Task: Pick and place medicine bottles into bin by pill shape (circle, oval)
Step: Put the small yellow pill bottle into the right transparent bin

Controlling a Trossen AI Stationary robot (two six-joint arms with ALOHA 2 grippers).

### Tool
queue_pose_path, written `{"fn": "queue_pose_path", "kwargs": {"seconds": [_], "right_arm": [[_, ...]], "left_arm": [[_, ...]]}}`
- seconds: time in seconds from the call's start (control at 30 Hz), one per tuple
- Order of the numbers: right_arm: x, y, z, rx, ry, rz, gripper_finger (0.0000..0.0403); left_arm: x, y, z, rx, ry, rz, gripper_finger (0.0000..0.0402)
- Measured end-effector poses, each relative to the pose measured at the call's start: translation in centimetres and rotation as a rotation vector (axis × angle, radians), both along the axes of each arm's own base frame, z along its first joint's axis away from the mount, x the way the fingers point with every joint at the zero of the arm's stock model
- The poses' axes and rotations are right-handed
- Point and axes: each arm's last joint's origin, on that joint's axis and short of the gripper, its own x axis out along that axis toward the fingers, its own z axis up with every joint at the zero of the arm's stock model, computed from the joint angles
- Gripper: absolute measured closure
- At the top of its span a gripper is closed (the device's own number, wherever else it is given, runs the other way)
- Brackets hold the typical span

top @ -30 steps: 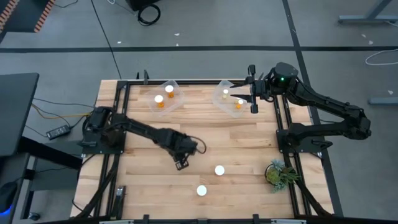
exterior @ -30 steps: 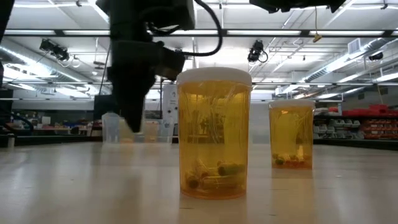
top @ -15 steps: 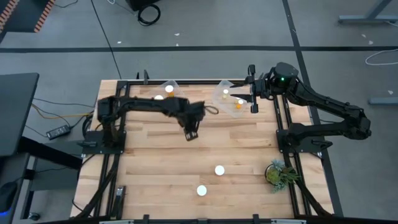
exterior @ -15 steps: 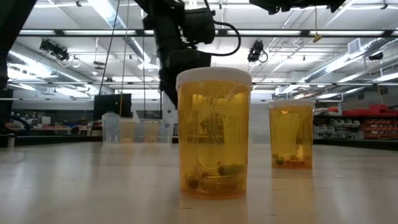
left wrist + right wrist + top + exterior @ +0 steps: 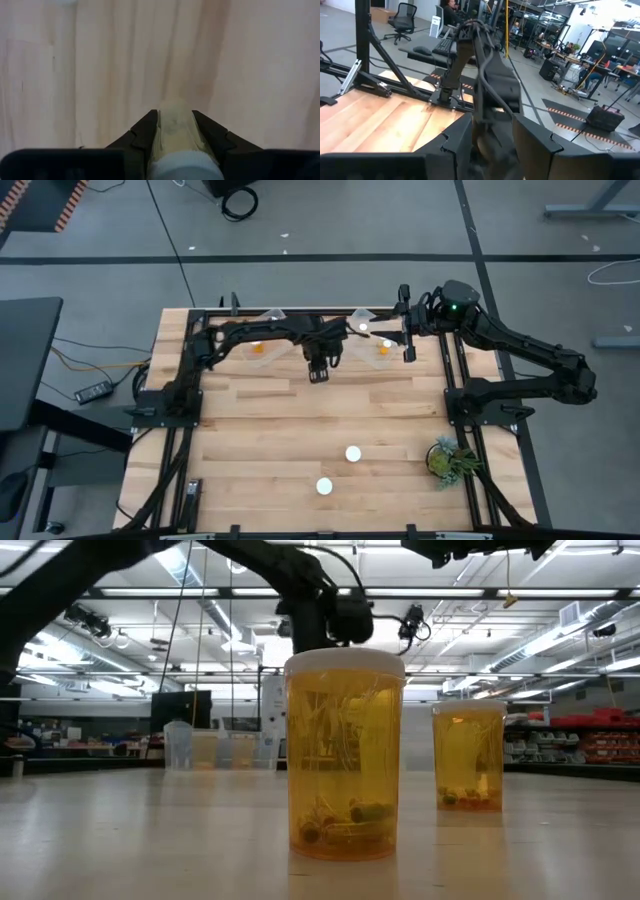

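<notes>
My left gripper [image 5: 320, 373] hangs over the far middle of the table, between the two clear bins, shut on an amber medicine bottle [image 5: 175, 131] whose white cap [image 5: 187, 167] is uppermost. My right gripper [image 5: 386, 337] is open and empty over the right bin [image 5: 362, 340], which holds two bottles [image 5: 384, 350]. The left bin [image 5: 268, 340] holds two bottles [image 5: 258, 348]; my left arm covers part of it. Two more bottles stand upright on their bases near the front [image 5: 353, 452] [image 5: 323, 486]; the low view shows them close up [image 5: 344, 755] [image 5: 468, 755]. My left gripper pinches the bottle's amber side wall [image 5: 159, 131] between its two fingers, below the white cap. The fingers come from above, pointing down, and lie along the upright bottle. The bottle hangs clear of the table.
A small green plant [image 5: 447, 460] stands at the front right. A black frame [image 5: 455, 395] runs round the table's sides. Bare wood lies between the bins and the two near bottles. The room beyond shows desks, chairs and seated people.
My left gripper has swung from the table's middle toward the far edge and to the right, carrying the bottle clear of the table, and has turned about as it went. It now hangs between the bins. My right arm has kept still.
</notes>
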Motion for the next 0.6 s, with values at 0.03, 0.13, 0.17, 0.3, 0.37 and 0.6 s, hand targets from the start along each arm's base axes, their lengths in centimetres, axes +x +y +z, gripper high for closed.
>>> {"fn": "queue_pose_path", "kwargs": {"seconds": [0.03, 0.13, 0.17, 0.3, 0.37, 0.6], "right_arm": [[0.0, 0.0, 0.0, 0.004, 0.002, 0.0, 0.0256], [0.0, 0.0, 0.0, 0.014, 0.002, 0.001, 0.0256], [0.0, 0.0, 0.0, 0.018, 0.002, 0.0, 0.0256], [0.1, 0.1, -0.2, 0.025, 0.018, -0.027, 0.0256], [0.2, 0.2, -0.2, 0.023, 0.022, -0.051, 0.0256], [0.4, 0.7, -0.2, 0.002, 0.024, -0.06, 0.0256]], "left_arm": [[0.4, 0.5, -0.4, 0.002, 0.004, -0.009, 0.0294], [1.2, 1.7, -1.4, 0.002, 0.032, -0.027, 0.0294], [1.5, 2.1, -1.5, 0.006, 0.029, -0.03, 0.0294], [2.2, 3.0, -2.3, 0.002, 0.05, -0.032, 0.0294], [2.3, 3.0, -2.7, -0.007, 0.073, -0.029, 0.0294], [2.3, 2.3, -3.6, -0.027, 0.111, -0.018, 0.0294]]}}
